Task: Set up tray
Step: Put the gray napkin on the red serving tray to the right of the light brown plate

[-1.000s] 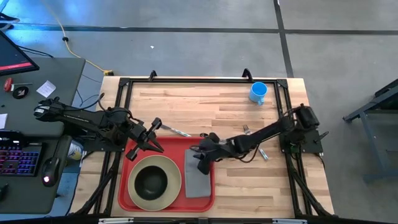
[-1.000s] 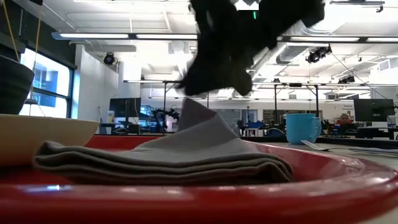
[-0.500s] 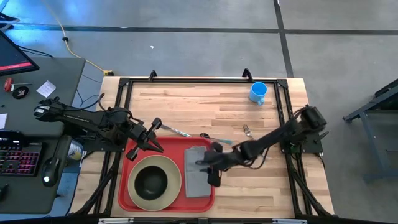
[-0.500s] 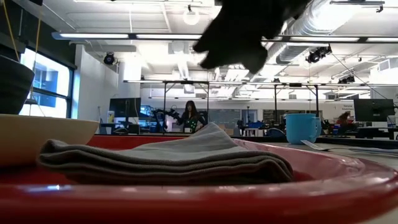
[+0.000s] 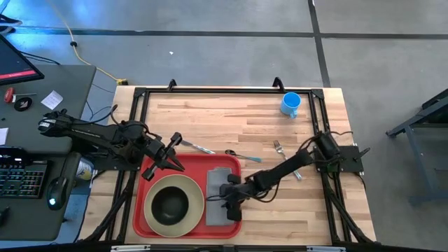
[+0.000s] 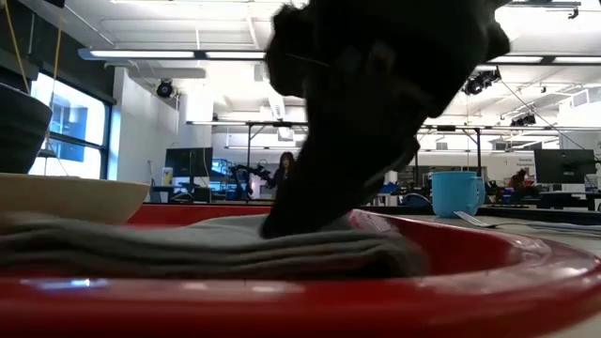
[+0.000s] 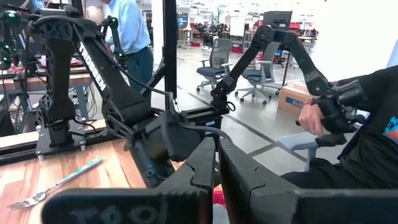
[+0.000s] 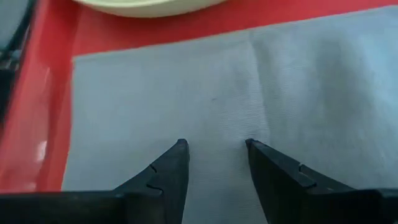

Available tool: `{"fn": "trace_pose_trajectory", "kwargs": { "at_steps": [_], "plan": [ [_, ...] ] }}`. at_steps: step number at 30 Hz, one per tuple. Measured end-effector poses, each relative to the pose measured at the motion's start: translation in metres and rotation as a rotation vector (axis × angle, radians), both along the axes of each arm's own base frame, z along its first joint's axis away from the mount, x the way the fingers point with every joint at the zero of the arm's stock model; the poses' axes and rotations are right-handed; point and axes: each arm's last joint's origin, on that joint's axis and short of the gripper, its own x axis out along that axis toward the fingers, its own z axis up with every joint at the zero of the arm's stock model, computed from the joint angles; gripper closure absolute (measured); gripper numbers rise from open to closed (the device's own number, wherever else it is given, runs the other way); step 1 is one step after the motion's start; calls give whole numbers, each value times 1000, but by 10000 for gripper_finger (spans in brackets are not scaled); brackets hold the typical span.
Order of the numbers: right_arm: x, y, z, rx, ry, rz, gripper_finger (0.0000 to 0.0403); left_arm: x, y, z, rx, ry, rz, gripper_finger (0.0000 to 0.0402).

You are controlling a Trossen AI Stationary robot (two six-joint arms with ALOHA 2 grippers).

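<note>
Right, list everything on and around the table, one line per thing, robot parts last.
Tray: one, red, near edge of the table, left of centre.
Plate: one, cream, on the tray's left part.
Bowl: one, dark, on the plate.
Napkin: one, grey, on the tray's right part, beside the plate.
Mug: one, blue, far right of the table.
Fork: one, silver, on the wood right of the tray.
Spoon: one, silver, just beyond the tray's far edge.
Knife: one, silver, just beyond the middle of the tray's far edge.
Left gripper: jaws shut, over the tray's far left corner.
Right gripper: jaws open, pressing down on the napkin.
</note>
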Motion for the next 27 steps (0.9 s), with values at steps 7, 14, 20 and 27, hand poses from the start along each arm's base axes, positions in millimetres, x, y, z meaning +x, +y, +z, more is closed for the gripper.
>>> {"fn": "trace_pose_trajectory", "kwargs": {
  "at_steps": [7,14,20,27],
  "plan": [
    [5,19,14,-3,-24,32,247,0,0,-1,1,9,0,346],
    [-1,12,19,-224,102,-38,247,0,0,-2,3,16,-1,346],
    [5,-3,26,-411,29,-73,247,0,0,-2,4,25,-2,346],
    [8,-26,16,-237,131,-96,247,-3,0,-5,12,59,-2,346]
  ]
}}
